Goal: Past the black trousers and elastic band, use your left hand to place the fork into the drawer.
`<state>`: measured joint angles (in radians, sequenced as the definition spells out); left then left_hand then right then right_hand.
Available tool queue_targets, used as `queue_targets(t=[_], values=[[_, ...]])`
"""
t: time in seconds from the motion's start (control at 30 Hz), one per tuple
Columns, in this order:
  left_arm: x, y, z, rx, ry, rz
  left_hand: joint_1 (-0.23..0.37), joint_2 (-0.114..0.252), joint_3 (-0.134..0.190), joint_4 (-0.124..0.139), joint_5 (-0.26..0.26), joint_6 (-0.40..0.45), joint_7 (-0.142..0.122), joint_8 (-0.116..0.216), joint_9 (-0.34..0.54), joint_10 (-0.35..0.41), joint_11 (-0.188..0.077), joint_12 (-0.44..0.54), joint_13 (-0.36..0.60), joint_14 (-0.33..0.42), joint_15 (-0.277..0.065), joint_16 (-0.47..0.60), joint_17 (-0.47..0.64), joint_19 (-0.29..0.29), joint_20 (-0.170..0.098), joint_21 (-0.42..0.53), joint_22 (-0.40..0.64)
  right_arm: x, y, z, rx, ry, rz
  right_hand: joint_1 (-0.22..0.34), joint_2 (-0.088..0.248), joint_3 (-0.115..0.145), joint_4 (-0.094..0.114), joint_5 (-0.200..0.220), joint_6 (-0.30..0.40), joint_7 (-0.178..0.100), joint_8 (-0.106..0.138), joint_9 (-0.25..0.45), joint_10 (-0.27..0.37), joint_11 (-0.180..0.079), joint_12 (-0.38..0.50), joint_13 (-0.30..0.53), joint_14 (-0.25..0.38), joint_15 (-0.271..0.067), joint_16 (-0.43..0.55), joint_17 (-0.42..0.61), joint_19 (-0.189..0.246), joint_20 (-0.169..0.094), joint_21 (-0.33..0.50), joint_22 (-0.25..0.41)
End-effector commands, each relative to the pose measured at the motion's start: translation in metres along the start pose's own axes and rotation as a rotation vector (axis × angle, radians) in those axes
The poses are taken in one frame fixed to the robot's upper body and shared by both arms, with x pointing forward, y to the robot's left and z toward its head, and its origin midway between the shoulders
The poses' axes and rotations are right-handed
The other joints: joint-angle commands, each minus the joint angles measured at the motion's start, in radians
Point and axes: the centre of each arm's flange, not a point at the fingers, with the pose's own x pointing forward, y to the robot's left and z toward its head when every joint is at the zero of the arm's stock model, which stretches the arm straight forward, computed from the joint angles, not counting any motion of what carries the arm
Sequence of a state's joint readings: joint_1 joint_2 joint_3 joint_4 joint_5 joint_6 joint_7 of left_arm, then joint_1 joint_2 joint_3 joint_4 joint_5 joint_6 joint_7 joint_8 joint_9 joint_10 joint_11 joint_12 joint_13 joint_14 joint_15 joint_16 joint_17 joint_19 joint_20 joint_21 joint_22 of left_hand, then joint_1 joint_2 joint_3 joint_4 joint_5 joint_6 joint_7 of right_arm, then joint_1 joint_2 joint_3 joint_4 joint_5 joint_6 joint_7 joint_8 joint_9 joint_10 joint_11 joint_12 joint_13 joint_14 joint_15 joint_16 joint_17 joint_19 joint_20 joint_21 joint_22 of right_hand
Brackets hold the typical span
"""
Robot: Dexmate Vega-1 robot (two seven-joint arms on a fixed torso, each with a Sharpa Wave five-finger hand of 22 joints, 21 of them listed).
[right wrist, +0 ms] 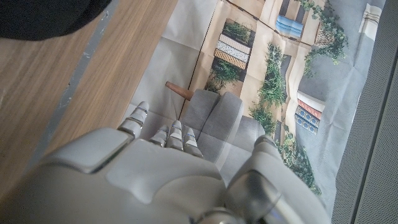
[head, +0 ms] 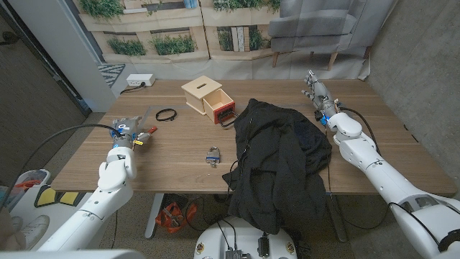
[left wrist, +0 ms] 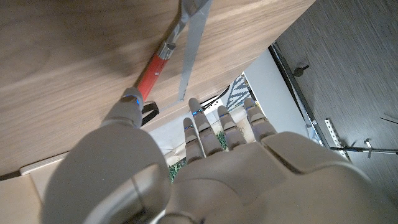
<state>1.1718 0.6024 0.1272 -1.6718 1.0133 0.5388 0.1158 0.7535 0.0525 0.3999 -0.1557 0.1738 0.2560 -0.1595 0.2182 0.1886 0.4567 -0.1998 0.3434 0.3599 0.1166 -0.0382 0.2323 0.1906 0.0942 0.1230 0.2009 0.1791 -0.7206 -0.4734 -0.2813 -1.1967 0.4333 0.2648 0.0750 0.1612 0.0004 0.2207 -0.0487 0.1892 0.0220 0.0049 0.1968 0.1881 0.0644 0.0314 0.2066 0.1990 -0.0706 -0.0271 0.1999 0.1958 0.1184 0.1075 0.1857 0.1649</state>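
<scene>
elastic band (head: 166, 114) before drawer (head: 218, 105), trousers (head: 280, 158) beside

White-shelled arms, grey hands (head: 128, 132), black cables.

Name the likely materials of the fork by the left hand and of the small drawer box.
Fork: grey metal tines and neck with a dull sheen; glossy red handle, probably plastic. Drawer box: pale unpainted wood, matte; its drawer stands open with a reddish front, material unclear.

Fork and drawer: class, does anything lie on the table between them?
Yes. The black elastic band lies on the table between the red-handled fork by the left robot hand and the wooden box's open drawer.
</scene>
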Motion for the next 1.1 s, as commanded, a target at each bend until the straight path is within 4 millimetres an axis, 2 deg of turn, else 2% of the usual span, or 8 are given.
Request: queue_targets(t=[0.03, 0.27, 0.4, 0.5, 0.87, 1.1], values=[[-0.0039, -0.0039, 0.0015, -0.003, 0.010, -0.018, 0.012, 0.001, -0.004, 0.000, 0.000, 0.016, 0.000, -0.001, 0.001, 0.006, 0.000, -0.002, 0.004, 0.003, -0.031, -0.004, 0.000, 0.003, 0.005, 0.004, 0.003, 0.0007, -0.0026, 0.0005, -0.034, -0.001, -0.001, 0.002, 0.007, 0.000, -0.009, -0.002, 0.028, 0.001, 0.012, 0.003, 0.023, -0.015, 0.007, 0.000, 0.008, -0.012, 0.008, 0.001, 0.019, -0.004, 0.008, 0.006], [-0.0023, -0.0063, 0.0034, 0.002, 0.009, -0.023, 0.019, 0.005, -0.004, -0.001, 0.002, 0.025, 0.002, 0.000, 0.001, 0.010, 0.000, -0.003, 0.005, 0.004, -0.030, -0.004, 0.000, 0.005, 0.005, 0.004, 0.003, -0.0013, -0.0062, 0.0014, -0.029, -0.011, -0.012, -0.004, 0.010, -0.001, -0.005, -0.003, 0.035, -0.004, 0.013, 0.003, 0.028, -0.022, 0.008, 0.000, 0.013, -0.015, 0.010, 0.003, 0.023, -0.001, 0.009, 0.006], [-0.0016, -0.0069, 0.0035, -0.001, 0.013, -0.027, 0.020, 0.005, -0.004, -0.001, 0.002, 0.028, 0.001, 0.000, 0.001, 0.013, 0.001, -0.002, 0.006, 0.006, -0.031, -0.004, 0.000, 0.005, 0.005, 0.004, 0.003, -0.0019, -0.0067, 0.0001, -0.007, -0.008, -0.018, -0.049, 0.021, -0.016, 0.021, -0.001, 0.061, -0.018, 0.020, 0.004, 0.040, -0.031, 0.010, 0.000, 0.018, -0.019, 0.015, 0.010, 0.028, 0.000, 0.009, 0.006], [-0.0014, -0.0069, 0.0051, 0.004, 0.013, -0.036, 0.021, 0.005, -0.005, -0.001, 0.002, 0.031, 0.001, 0.000, 0.001, 0.015, 0.001, -0.002, 0.006, 0.008, -0.033, -0.004, 0.000, 0.005, 0.004, 0.004, 0.003, -0.0017, -0.0061, 0.0004, -0.025, -0.005, -0.003, -0.066, 0.024, -0.021, 0.031, -0.001, 0.077, -0.025, 0.024, 0.004, 0.046, -0.034, 0.011, 0.000, 0.019, -0.023, 0.016, 0.012, 0.028, -0.002, 0.008, 0.006], [-0.0029, -0.0030, 0.0081, 0.012, 0.018, -0.049, 0.024, 0.003, -0.010, 0.000, 0.001, 0.052, 0.000, 0.004, 0.002, 0.021, -0.001, -0.003, 0.008, 0.008, -0.031, -0.005, 0.000, 0.003, 0.009, 0.003, 0.003, -0.0019, -0.0082, 0.0010, -0.009, -0.028, -0.010, -0.060, 0.028, -0.018, 0.027, 0.001, 0.085, -0.031, 0.024, 0.004, 0.048, -0.041, 0.009, 0.000, 0.019, -0.020, 0.014, 0.009, 0.027, 0.000, 0.006, 0.006], [-0.0039, -0.0016, 0.0091, 0.014, 0.020, -0.055, 0.026, 0.005, -0.012, 0.000, 0.002, 0.053, 0.000, 0.002, 0.002, 0.023, -0.001, -0.004, 0.009, 0.009, -0.032, -0.006, 0.000, 0.003, 0.009, 0.002, 0.003, 0.0004, -0.0080, 0.0036, -0.035, -0.036, 0.002, -0.084, 0.022, -0.030, 0.038, 0.002, 0.094, -0.041, 0.024, 0.005, 0.060, -0.049, 0.011, 0.000, 0.030, -0.024, 0.019, 0.011, 0.037, 0.003, 0.009, 0.006]])
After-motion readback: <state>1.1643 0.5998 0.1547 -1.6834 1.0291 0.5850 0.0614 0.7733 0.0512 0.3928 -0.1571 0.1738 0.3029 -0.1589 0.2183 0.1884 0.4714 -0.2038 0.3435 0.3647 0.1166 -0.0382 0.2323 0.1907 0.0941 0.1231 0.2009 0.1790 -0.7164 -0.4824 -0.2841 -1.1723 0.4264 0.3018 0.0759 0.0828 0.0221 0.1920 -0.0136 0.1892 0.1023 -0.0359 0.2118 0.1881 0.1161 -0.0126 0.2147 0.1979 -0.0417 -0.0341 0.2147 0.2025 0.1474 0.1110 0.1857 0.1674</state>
